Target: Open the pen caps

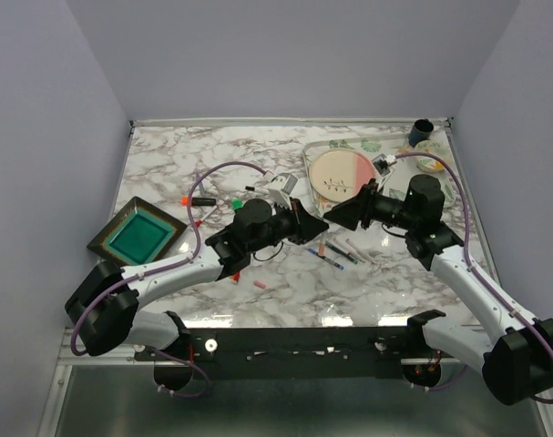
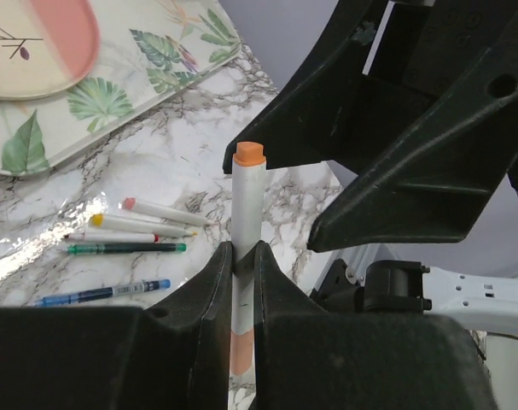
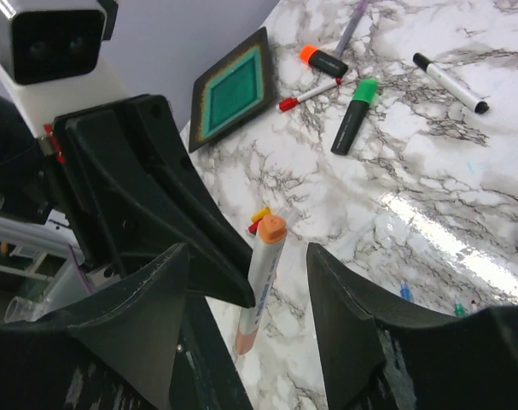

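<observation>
Orange cap [image 2: 249, 154] tops a white marker [image 2: 246, 205] held over the middle of the marble table [image 1: 167, 164]. The left gripper [image 2: 241, 254] is clamped on the marker's barrel. The right gripper [image 3: 248, 249] faces it, spread wide, with a finger on each side of the cap and not touching it. Loose pens [image 2: 126, 248] lie near the floral tray [image 2: 113, 98], and a green dish [image 1: 138, 235] sits to the left. Plain pale walls [image 1: 276, 55] enclose the table.

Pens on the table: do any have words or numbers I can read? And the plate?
No words or numbers can be read anywhere.
Blue pen: pale label on its barrel, too small and blurred to read.
White marker with the orange cap, clamped in the left gripper: small bluish print on its barrel, too blurred to read.
Plate and tray: only twig and leaf drawings.
</observation>
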Available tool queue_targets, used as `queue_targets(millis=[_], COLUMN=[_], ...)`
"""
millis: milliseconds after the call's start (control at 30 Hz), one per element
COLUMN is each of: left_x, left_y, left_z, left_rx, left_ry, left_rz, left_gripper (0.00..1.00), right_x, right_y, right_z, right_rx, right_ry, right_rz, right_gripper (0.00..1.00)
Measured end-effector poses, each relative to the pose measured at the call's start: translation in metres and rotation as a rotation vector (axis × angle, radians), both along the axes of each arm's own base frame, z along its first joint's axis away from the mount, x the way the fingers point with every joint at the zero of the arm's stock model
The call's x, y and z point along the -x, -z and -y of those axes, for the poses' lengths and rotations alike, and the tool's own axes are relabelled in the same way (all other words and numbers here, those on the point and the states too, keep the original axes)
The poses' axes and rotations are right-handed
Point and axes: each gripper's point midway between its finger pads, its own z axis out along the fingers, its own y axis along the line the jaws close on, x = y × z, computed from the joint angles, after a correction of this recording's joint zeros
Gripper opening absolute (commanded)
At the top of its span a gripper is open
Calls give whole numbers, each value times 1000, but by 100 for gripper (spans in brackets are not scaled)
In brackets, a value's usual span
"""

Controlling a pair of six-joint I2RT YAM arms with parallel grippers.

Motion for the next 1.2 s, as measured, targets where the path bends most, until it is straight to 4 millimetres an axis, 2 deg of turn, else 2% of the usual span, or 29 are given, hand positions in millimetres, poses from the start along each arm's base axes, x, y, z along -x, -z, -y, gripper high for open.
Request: queue_targets(millis=[133, 467, 500, 533, 600, 633, 667, 733, 767, 867, 967, 1100, 1200], left_x=[1, 0, -1, -2, -3, -4, -5, -6, -6, -5, 1, 10, 15], left_y=[-6, -14, -15, -16, -17, -16, -15, -14, -14, -16, -10, 12, 25], left_z=[6, 16, 18, 20, 23, 26, 27, 28, 28, 29, 23, 12, 9], left_rx=[14, 33, 35, 37, 37, 34, 32, 31, 31, 39, 35, 4, -14], left_ry=[8, 19, 21, 23, 24, 26, 26, 26, 26, 28, 30, 37, 45], left_rz=[10, 21, 23, 24, 24, 23, 17, 14, 14, 15, 16, -7, -27], left_gripper=[0, 0, 0, 0, 0, 1, 17, 35, 50, 69, 74, 73, 72], right_x=[-7, -12, -13, -13, -15, -15, -16, -17, -16, -18, -23, -33, -34], right_y=[-1, 4, 6, 7, 9, 9, 9, 11, 11, 7, 4, 4, 4], right_z=[2, 1, 0, 0, -1, -1, -1, 0, 1, 5, 13, 27, 29], right_rx=[-14, -41, -43, -45, -49, -53, -54, -53, -49, -45, -47, -49, -49], right_ry=[56, 81, 81, 80, 79, 75, 79, 83, 82, 91, 118, 168, 174], right_rz=[-32, -86, -96, -103, -109, -110, -110, -104, -95, -68, -51, -49, -49], right_gripper=[53, 43, 39, 24, 4, 0, 1, 1, 1, 0, 1, 0, 0])
